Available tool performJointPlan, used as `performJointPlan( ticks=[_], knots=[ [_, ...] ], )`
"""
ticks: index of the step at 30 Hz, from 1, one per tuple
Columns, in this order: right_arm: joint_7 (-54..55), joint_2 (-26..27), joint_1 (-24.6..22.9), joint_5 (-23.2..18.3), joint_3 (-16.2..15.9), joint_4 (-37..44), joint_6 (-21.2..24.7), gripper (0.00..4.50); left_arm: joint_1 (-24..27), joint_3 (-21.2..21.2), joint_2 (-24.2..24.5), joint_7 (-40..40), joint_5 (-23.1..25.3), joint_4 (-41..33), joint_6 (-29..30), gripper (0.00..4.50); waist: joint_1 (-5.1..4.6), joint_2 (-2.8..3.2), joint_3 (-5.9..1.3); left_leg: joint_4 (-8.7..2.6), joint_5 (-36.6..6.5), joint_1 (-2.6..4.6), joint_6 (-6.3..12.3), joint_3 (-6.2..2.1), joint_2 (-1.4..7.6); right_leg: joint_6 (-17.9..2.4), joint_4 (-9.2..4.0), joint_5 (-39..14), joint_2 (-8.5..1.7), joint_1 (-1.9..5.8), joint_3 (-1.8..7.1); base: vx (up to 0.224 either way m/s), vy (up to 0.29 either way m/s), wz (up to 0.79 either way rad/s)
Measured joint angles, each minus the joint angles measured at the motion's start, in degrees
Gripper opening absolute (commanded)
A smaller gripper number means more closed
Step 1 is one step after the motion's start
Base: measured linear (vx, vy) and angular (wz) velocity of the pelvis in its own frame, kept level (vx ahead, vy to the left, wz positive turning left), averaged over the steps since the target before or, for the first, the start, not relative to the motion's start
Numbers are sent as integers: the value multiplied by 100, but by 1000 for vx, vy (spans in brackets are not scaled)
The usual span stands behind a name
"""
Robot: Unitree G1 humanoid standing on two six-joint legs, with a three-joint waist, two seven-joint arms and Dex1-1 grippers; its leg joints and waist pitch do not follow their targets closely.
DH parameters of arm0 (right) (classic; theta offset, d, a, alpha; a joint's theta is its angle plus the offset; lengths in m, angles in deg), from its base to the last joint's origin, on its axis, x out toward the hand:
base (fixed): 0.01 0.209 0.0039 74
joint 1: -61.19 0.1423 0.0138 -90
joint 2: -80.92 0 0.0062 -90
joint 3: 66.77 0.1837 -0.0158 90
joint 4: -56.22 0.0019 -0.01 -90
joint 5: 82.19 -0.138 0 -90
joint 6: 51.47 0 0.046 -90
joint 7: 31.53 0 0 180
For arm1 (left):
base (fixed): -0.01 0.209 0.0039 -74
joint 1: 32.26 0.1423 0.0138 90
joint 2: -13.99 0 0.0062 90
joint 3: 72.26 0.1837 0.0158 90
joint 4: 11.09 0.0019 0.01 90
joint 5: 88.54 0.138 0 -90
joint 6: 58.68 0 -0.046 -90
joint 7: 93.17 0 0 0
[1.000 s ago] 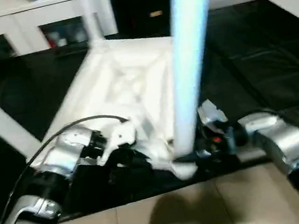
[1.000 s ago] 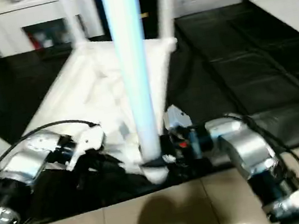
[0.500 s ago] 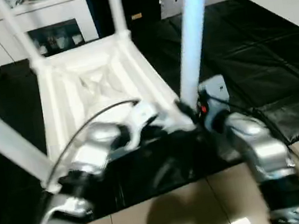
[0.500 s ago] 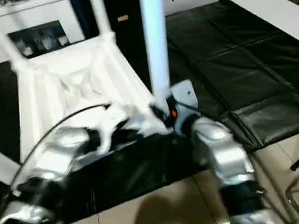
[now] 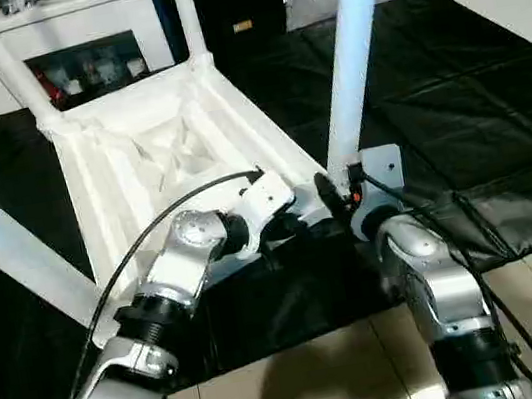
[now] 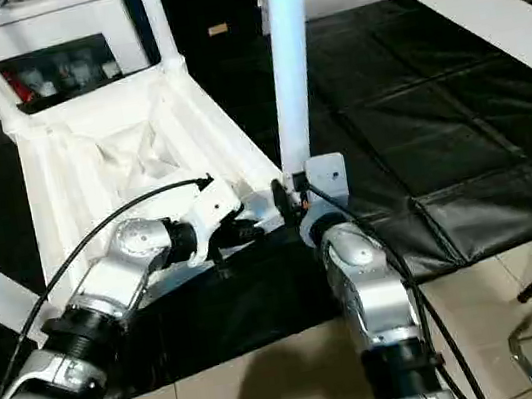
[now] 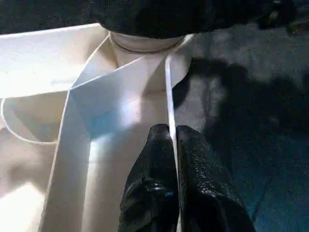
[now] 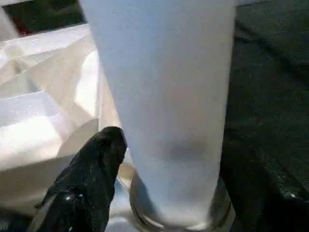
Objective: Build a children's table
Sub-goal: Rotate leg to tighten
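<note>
Children's table point(image 5: 152, 152) lies upside-down on the black floor mat point(image 5: 456, 119), legs up. Left jaws point(image 7: 173, 159) pinch its rim. Right jaws point(image 8: 169, 159), now wider, straddle the near leg point(image 5: 351, 64): probably seated.

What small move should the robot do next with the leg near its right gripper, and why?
Open the right gripper further and back it away from the leg, which is probably seated. The fingers flank the leg just above its corner socket, and the left gripper is pinching the tabletop rim to steady it.
</note>
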Motion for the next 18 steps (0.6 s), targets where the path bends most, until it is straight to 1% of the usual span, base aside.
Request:
performJointPlan(
  ticks=[4, 5, 7, 8, 10, 11, 12, 13, 14, 15, 18],
  knots=[
    [-440, -311, -523, -174, -53, 548, 249, 378, 22, 0, 195, -363, -31, 130, -471, 0, 70, 2, 1, -2, 0, -6, 0, 0, 2, 6, 1, -4, 0, -4, -6, 0, 0, 0],
    [-600, -458, -826, -244, -139, 979, 341, 390, 26, -4, 235, -488, -59, 166, -561, 0, 106, 4, -1, -2, 0, -4, 2, 0, 0, 11, 0, -7, -2, -1, -3, 0, 0, 0],
    [-724, -584, -1025, -309, -153, 1238, 468, 404, 35, -39, 292, -611, -116, 213, -613, 0, 115, 6, -2, 1, 0, -5, 1, 1, 0, 11, 1, -6, -3, -2, -2, 0, 0, 0],
    [-810, -712, -1271, -389, -160, 1597, 582, 411, 72, -74, 331, -747, -188, 204, -611, 0, 122, 13, -7, 1, 0, -2, 1, 2, 0, 11, 2, -6, -4, -1, -1, 0, 0, 0],
    [-913, -828, -1573, -483, -208, 2023, 750, 434, 204, -171, 428, -965, -343, 100, -575, 0, 120, 22, -13, 1, 0, 2, 1, 2, 1, 12, 5, -6, -3, -1, 0, 0, 0, 0],
    [-934, -860, -1724, -553, -221, 2228, 850, 444, 271, -229, 477, -1040, -414, 35, -570, 44, 116, 31, -19, 1, 0, 5, 1, 2, 1, 12, 9, -6, -2, -2, 1, 0, 0, 0],
    [-923, -876, -1765, -598, -251, 2363, 1001, 447, 373, -361, 458, -1054, -607, -78, -519, 56, 110, 33, -20, 2, 0, 4, 0, 4, 0, 12, 12, -6, -3, -4, 4, 0, 0, 0],
    [-919, -889, -1830, -626, -253, 2519, 1135, 449, 508, -561, 391, -1055, -883, -289, -520, 56, 126, 26, -21, 4, 1, 4, -1, 3, 1, 12, 17, -6, -3, -4, 1, 0, 0, 0],
    [-916, -886, -1849, -658, -285, 2669, 1313, 450, 589, -671, 245, -1019, -1110, -554, -451, 56, 138, -1, -29, 10, 1, 3, -2, 2, 6, 12, 20, -6, -1, -2, -3, 0, 0, 0],
    [-913, -885, -1858, -668, -348, 2822, 1444, 450, 666, -737, 183, -953, -1255, -804, -351, 62, 142, -9, -35, 14, 3, 5, -4, 1, 7, 12, 26, -6, -1, 0, -3, 0, 0, 0],
    [-900, -939, -1913, -601, -675, 3203, 1557, 450, 880, -1034, 136, -421, -1408, -1447, 49, 97, 124, -12, -54, 27, 3, 12, -5, 0, 6, 16, 31, -4, -1, 7, 3, 0, 0, 0]
  ],
)
